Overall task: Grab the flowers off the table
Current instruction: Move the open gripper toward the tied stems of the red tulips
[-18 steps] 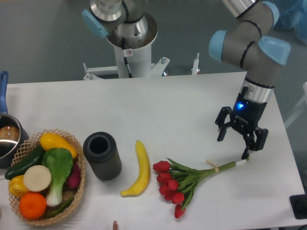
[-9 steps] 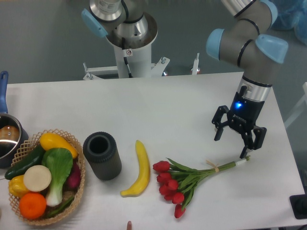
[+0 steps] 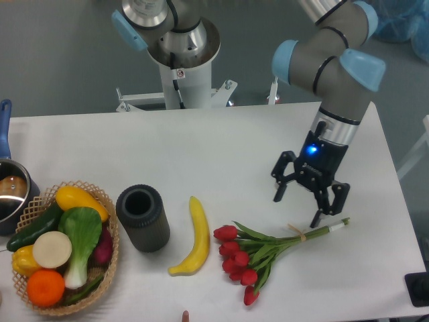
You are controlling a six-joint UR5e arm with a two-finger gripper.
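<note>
The flowers (image 3: pixel 258 257), a bunch of red tulips with green leaves, lie flat on the white table (image 3: pixel 221 147) at the front right. Their long green stems, tied with a pale band, point right and end near the table's right side. My gripper (image 3: pixel 296 208) hangs open just above and behind the stems, close to the pale band, with nothing between its fingers. One fingertip (image 3: pixel 315 221) is right over the stem.
A yellow banana (image 3: pixel 192 237) lies left of the flowers, and a dark cylindrical cup (image 3: pixel 143 218) stands beside it. A wicker basket (image 3: pixel 110 265) of vegetables and fruit sits at the front left, with a pot (image 3: pixel 12 191) behind it.
My gripper has moved left along the stems, from over the stem ends toward the pale band, still open. The flowers have not moved.
</note>
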